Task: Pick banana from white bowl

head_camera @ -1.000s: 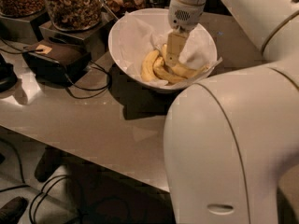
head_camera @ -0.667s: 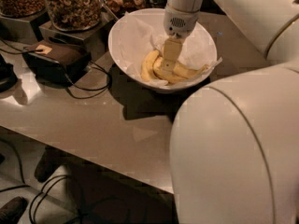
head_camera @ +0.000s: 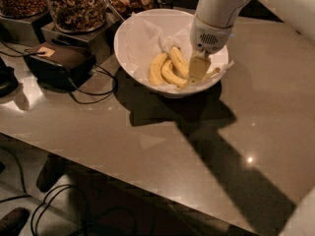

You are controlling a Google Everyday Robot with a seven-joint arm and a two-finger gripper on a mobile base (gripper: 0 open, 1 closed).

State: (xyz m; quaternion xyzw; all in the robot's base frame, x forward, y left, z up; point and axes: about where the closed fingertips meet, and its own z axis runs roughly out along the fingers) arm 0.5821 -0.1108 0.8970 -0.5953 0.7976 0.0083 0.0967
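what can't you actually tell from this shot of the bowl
- Camera view: the gripper sits low in the white bowl, over one end of the banana. Its own body hides whether it holds the fruit.
- Nut jars: tops cut off by the upper edge.
- Bowl's far right inside: hidden behind the arm.

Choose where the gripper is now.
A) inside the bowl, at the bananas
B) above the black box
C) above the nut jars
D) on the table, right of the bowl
A: the gripper reaches down into the bowl, right beside the bananas.
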